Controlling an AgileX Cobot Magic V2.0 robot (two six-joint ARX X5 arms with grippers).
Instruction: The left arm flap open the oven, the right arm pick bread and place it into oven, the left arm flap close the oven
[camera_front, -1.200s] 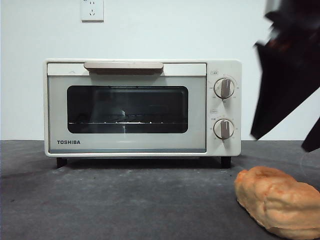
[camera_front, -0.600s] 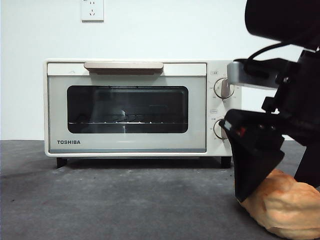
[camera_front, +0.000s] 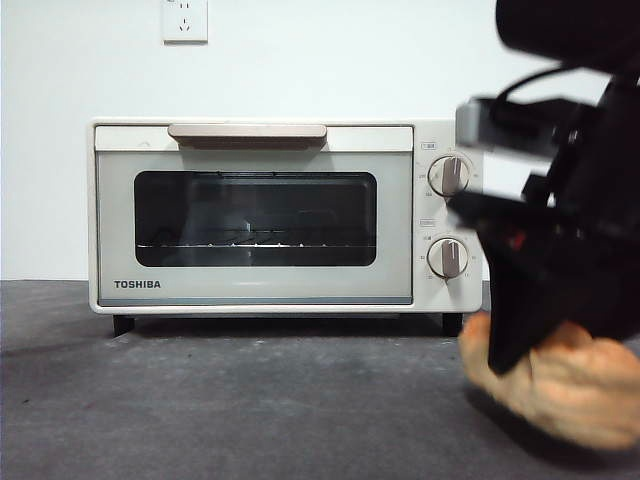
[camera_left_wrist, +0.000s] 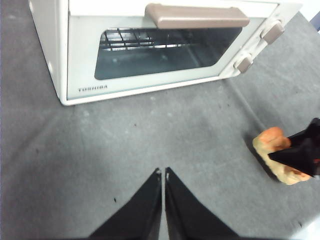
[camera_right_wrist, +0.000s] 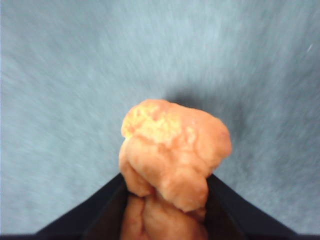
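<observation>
My right end effector (camera_right_wrist: 165, 200) is clamped on the bread (camera_right_wrist: 172, 150), the loaf squeezed between both jaws at the lower right of the front view, low over the grey worktop (camera_front: 250, 400). I hold it around its middle so the far end can lead into the oven (camera_front: 285, 215). The oven's door is shut, handle (camera_front: 247, 132) up, at the frame's centre. My left end effector (camera_left_wrist: 163, 175) hangs closed and empty, back from the door, so I judge opening comes first.
</observation>
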